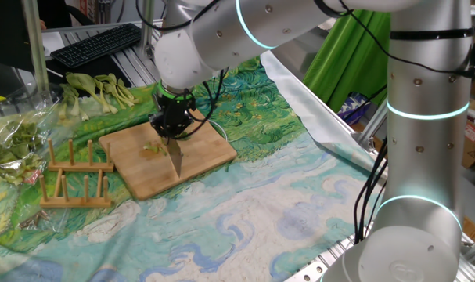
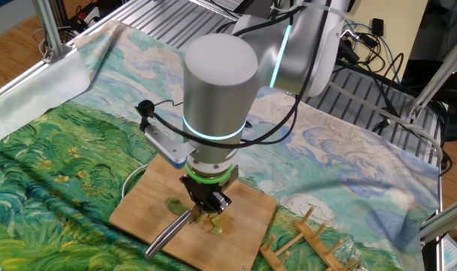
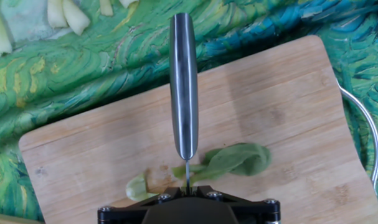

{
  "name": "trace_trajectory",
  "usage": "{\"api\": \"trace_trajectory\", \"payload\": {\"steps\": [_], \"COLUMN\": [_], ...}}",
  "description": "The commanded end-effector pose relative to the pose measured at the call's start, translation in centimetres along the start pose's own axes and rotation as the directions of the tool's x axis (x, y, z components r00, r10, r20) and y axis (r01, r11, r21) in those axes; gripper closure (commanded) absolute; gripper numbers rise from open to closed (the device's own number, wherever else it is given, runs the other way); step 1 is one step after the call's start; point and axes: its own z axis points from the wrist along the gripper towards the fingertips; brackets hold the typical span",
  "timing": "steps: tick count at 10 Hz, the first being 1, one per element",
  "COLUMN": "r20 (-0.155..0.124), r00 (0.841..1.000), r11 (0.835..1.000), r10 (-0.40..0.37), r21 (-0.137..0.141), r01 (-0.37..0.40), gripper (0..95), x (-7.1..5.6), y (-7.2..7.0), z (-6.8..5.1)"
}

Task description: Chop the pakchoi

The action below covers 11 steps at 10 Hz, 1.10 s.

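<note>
The pakchoi is a small green leaf with a pale stem end, lying on the bamboo cutting board. My gripper is shut on a steel knife directly above the leaf. The blade comes down across the pakchoi between stem and leaf, and the handle points away from the hand camera. In one fixed view the gripper holds the knife on the board beside the pakchoi. In the other fixed view green bits lie under the gripper.
A wooden rack stands left of the board. A bunch of whole pale-stemmed stalks lies behind it, and plastic-wrapped greens lie at far left. A keyboard is at the back. A metal handle curves by the board's right edge.
</note>
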Motion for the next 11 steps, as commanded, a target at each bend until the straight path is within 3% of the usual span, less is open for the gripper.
{"api": "trace_trajectory", "payload": {"steps": [1,4,6,11], "r20": [-0.006,-0.014,-0.034,-0.077], "r00": [1.000,1.000,0.999,0.997], "r11": [1.000,1.000,1.000,1.000], "r10": [-0.004,0.009,0.000,0.011], "r21": [0.013,-0.002,0.019,0.020], "r01": [0.004,-0.009,0.000,-0.009], "gripper": [95.0,95.0,95.0,95.0], "x": [-0.5,-0.3,0.5,0.8], "y": [0.3,0.5,0.6,0.5], "z": [0.7,0.6,0.7,0.8]}}
